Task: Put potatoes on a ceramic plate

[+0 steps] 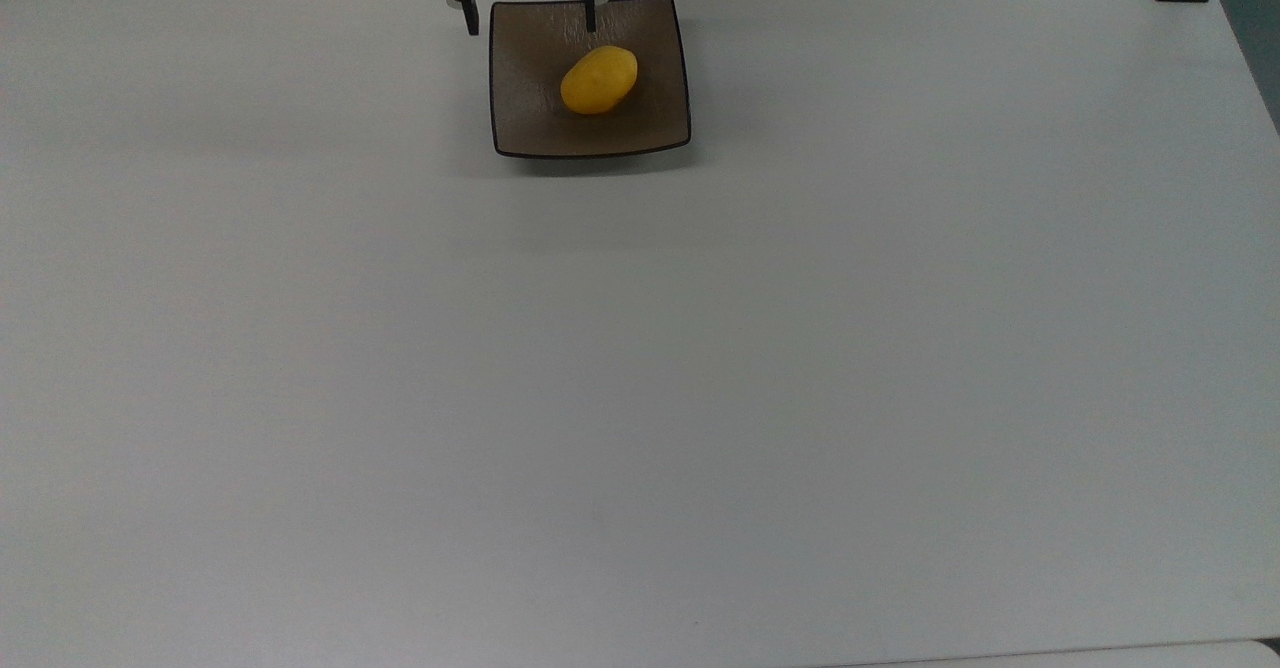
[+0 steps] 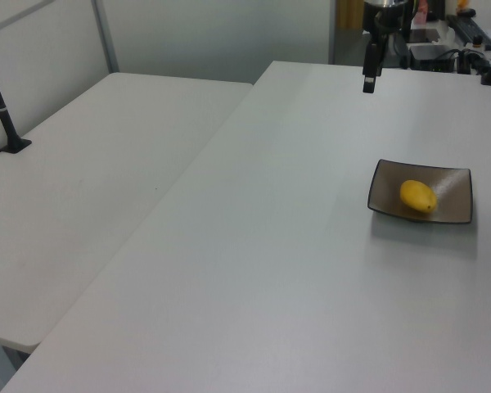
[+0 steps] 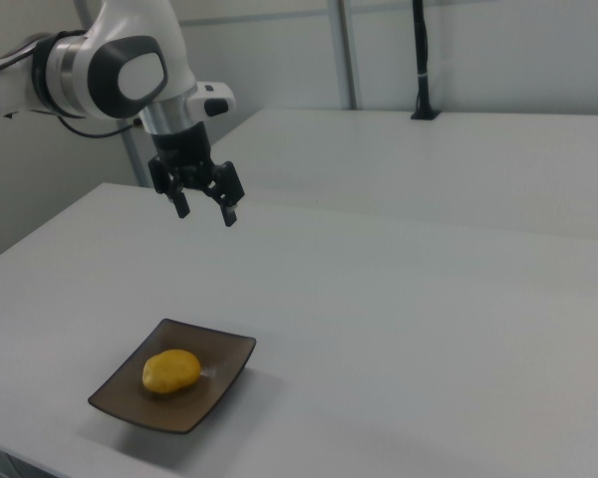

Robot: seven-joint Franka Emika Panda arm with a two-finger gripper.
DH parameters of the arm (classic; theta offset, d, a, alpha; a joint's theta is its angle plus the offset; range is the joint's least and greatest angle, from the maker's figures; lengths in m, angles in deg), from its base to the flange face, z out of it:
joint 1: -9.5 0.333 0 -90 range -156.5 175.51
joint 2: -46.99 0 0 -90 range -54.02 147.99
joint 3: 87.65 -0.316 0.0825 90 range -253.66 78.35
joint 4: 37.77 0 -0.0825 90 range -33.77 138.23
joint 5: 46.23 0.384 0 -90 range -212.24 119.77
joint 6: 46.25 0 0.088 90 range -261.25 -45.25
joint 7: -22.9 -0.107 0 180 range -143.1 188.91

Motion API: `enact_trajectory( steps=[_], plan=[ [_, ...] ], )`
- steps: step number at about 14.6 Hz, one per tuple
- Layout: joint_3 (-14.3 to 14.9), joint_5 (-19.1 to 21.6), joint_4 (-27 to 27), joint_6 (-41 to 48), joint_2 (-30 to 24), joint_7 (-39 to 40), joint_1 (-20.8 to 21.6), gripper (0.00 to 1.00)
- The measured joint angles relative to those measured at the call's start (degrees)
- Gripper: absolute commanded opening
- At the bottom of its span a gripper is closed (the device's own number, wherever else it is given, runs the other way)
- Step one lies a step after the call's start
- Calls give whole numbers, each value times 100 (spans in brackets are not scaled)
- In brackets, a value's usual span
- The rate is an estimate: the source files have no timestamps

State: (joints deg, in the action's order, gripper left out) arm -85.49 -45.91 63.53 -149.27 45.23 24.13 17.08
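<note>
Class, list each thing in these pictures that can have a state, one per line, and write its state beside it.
Potato: lying on its side on the plate, free of the gripper.
Ceramic plate: flat on the table, right way up, holding the potato.
Gripper: open, fingers spread and empty, raised well above the table, apart from plate and potato.
Table: bearing the plate.

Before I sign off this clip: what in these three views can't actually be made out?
- Underside of the potato where it meets the ceramic plate: hidden by the potato itself in the right view.
- Upper part of the open gripper and the arm behind it: cut off by the top view's upper edge.
- Second finger of the gripper in the left view: hidden behind the near one.
</note>
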Motion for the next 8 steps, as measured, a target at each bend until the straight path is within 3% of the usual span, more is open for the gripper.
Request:
enact_trajectory(
  steps=[8],
  plan=[
    [5, 0, 1, -5, 18, -221, -13, 100]
  ],
)
